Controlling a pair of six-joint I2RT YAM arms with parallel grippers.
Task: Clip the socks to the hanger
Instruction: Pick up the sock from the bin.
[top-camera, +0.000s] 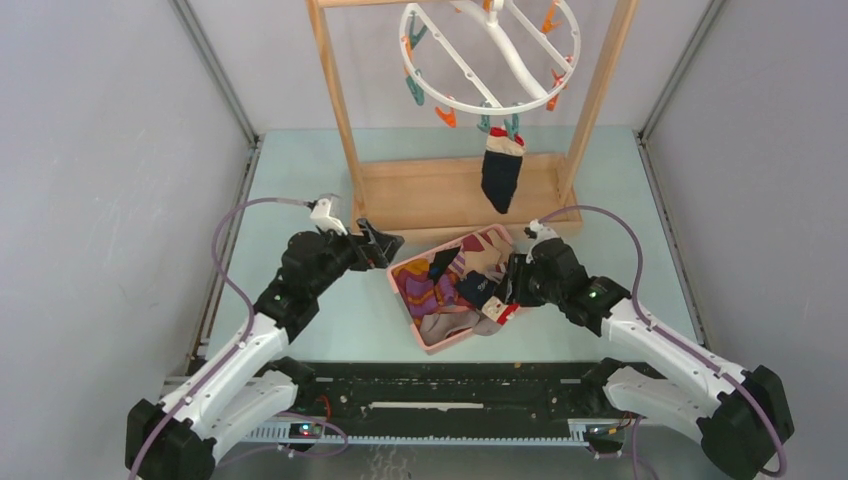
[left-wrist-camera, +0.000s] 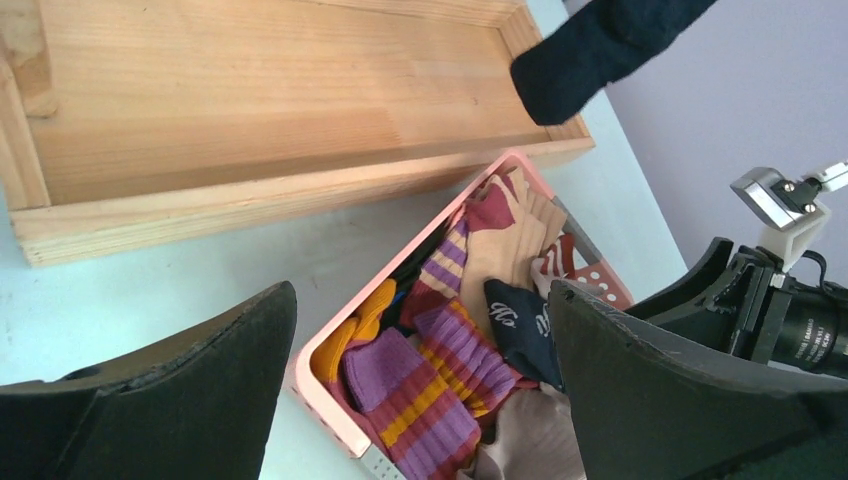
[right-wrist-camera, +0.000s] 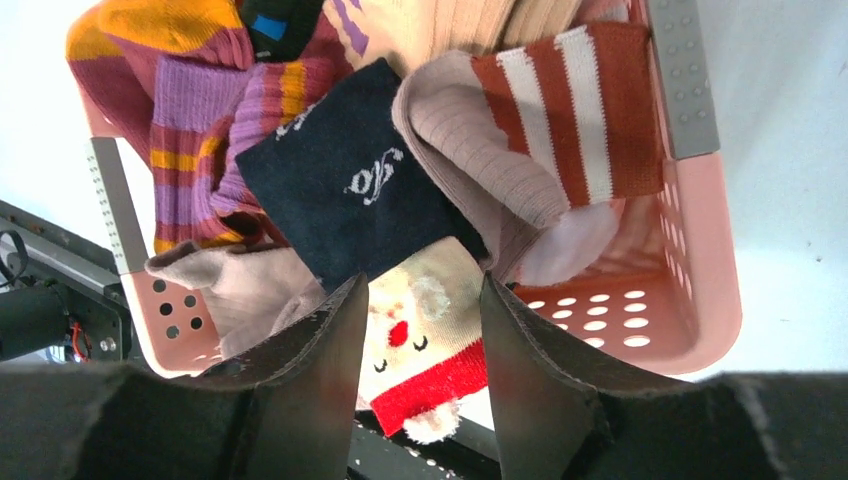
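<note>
The left arm rises from the lower left of the top view to mid-frame, elbow bent. Its left gripper (top-camera: 388, 247) is spread wide just left of the pink basket (top-camera: 407, 310), holding nothing. The right arm comes in from the lower right, the right gripper (right-wrist-camera: 418, 300) dipped over the basket's right rim. Its jaws are half-narrowed either side of the cream-and-red cuff of a navy sock (right-wrist-camera: 350, 190) — whether they pinch it I cannot tell. The other socks (top-camera: 440, 285) lie heaped in the basket. A hanging sock (top-camera: 500, 180) is clipped to the hanger (top-camera: 470, 104) at upper centre, above the wooden rack base (top-camera: 430, 190). Table (top-camera: 290, 170) shows below the left gripper — the rack base's front-left corner is partly hidden by its upper finger.
</note>
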